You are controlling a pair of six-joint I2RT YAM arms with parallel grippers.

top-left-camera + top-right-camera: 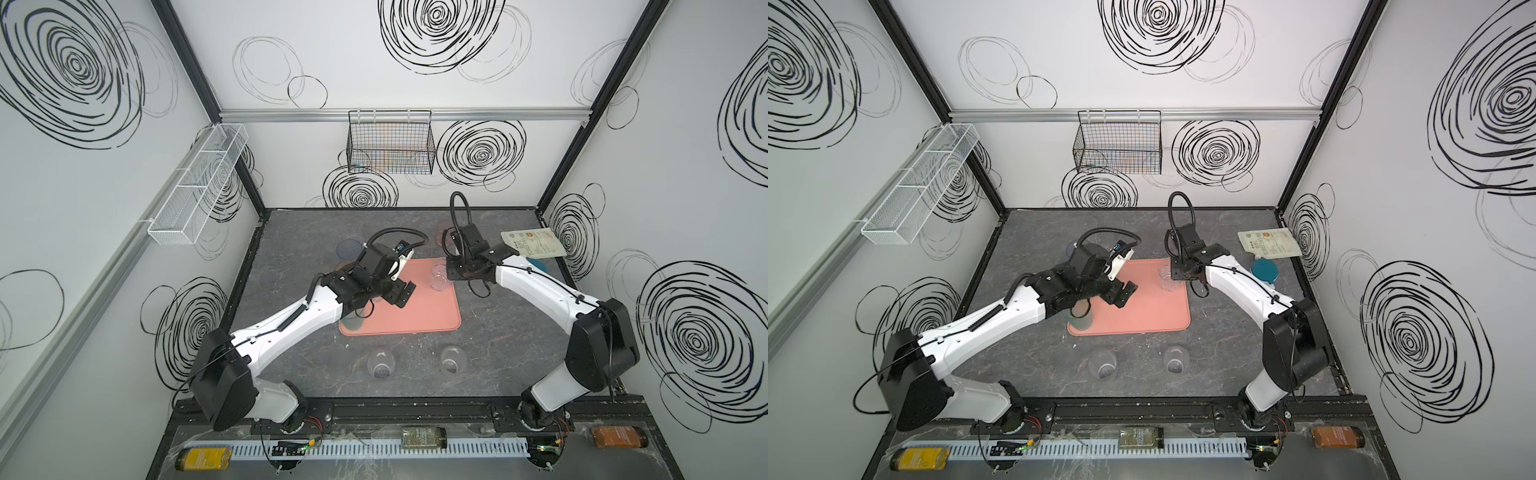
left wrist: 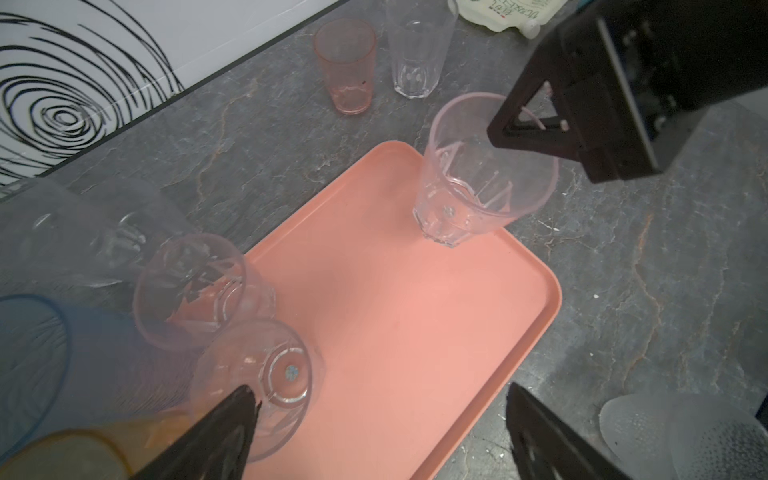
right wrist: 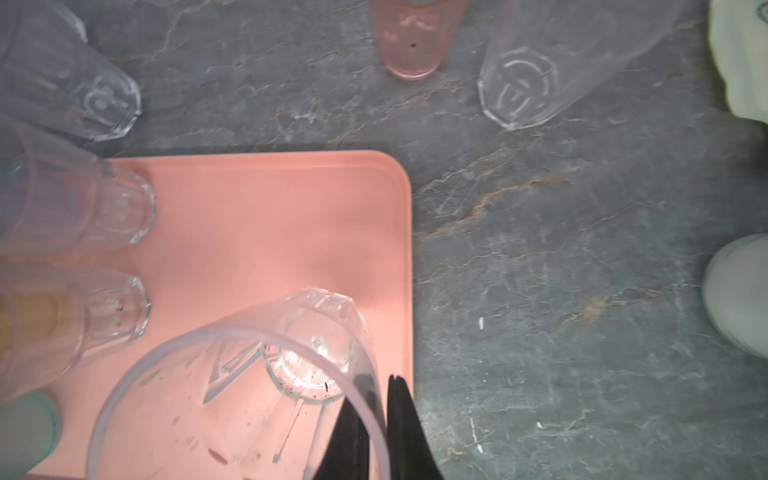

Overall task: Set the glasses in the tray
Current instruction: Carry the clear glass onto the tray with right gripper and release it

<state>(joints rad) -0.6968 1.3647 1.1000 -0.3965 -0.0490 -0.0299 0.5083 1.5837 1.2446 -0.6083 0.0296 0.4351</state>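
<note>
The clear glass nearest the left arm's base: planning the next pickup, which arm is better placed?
Left. The left gripper is open, empty, on the same side as the clear glass; the right gripper is shut on another glass over the tray.

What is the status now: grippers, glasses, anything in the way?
Left gripper open, above tray. Right gripper shut on clear glass rim, at tray corner. Pink glass and others on table, not yet in tray. Nothing in the way.
</note>
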